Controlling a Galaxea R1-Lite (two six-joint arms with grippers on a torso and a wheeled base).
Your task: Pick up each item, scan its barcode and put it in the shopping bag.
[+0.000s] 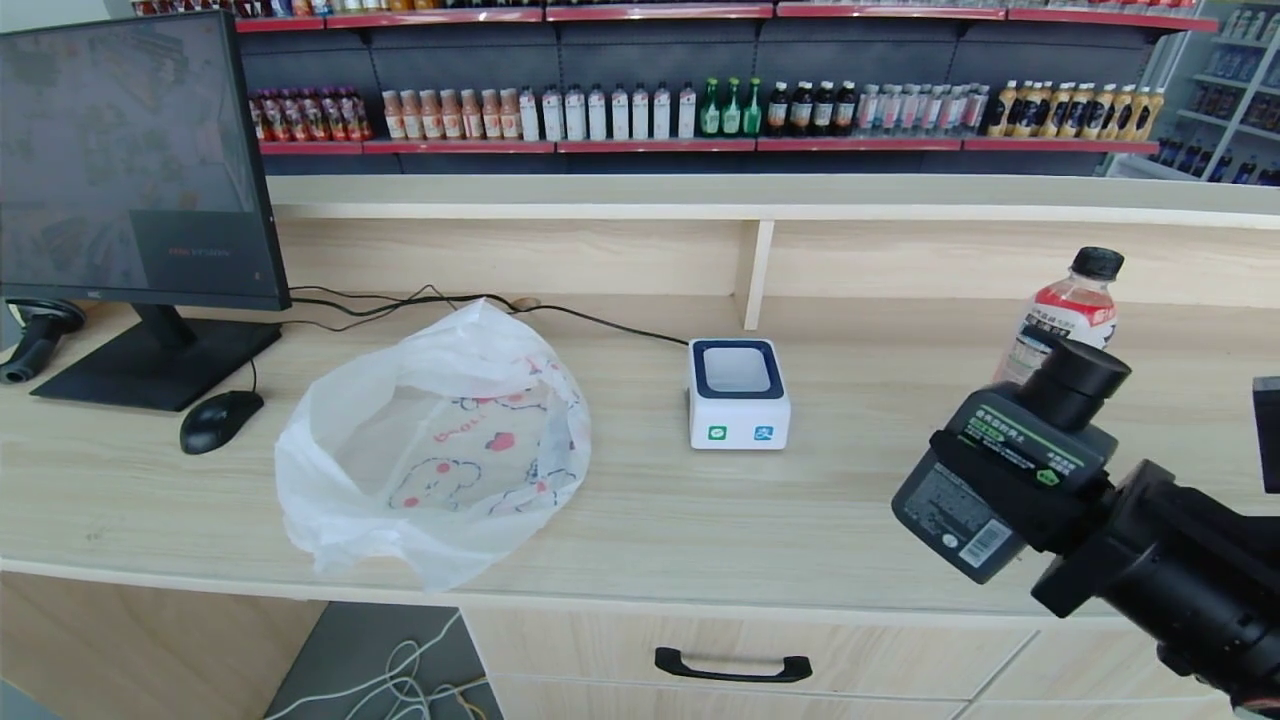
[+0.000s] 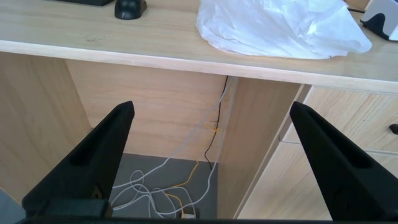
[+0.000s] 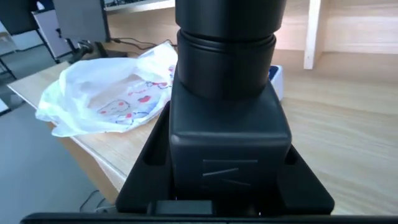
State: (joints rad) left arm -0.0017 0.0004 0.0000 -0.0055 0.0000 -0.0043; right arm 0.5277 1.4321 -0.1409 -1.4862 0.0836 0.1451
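The shopping bag, thin white plastic printed with red cartoon figures, is lying crumpled with its mouth gaping open on the pale wooden counter. It is sitting just right of a black computer mouse and a black flat monitor.

The left gripper is hanging below the counter's front edge, facing the open bay where loose cables are trailing on the floor. Its two black fingers are standing wide apart and holding nothing.

To the right of the bag and apart from it, a small white box scanner with a dark blue frame round its window is sitting on the counter.

Further right, the right gripper is clamping its fingers on a dark grey, square-shouldered bottle with a round black cap. It is holding the bottle tilted above the counter's front edge, and a white barcode label is showing near the bottle's lower end. Behind it, a clear plastic bottle with a red label and black cap is standing upright on the counter.
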